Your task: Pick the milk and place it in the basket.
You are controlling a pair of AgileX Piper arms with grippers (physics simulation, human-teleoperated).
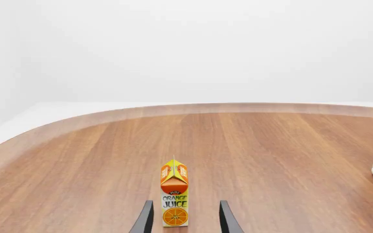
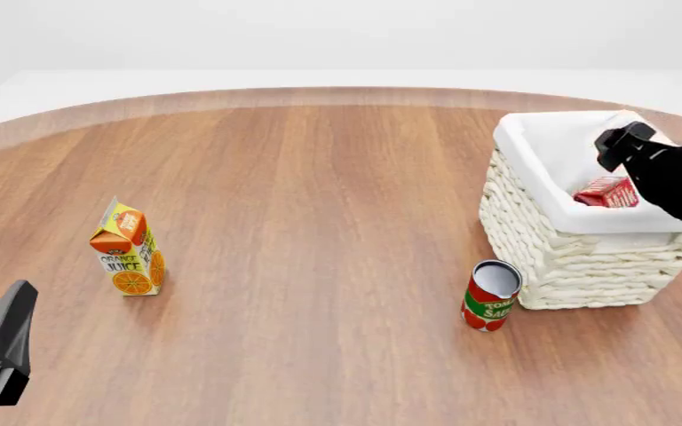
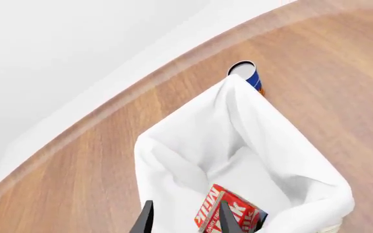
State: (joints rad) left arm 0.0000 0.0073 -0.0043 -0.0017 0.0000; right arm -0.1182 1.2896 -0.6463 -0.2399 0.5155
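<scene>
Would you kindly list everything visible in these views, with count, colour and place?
milk: one, red top showing, inside the basket, lying on the white liner.
basket: one, cream-white wicker with white cloth liner, right side of the table.
orange juice carton: one, orange-yellow, upright at the left of the table.
tomato sauce can: one, red and green, upright, just in front of the basket's left corner.
blue can: one, blue with a pale top, beyond the basket; seen only from the right wrist.
table: one, brown wood, rounded far edge.
left gripper: one, black, open, pointing at the orange juice carton.
right gripper: one, black, open, above the basket over the milk.
</scene>
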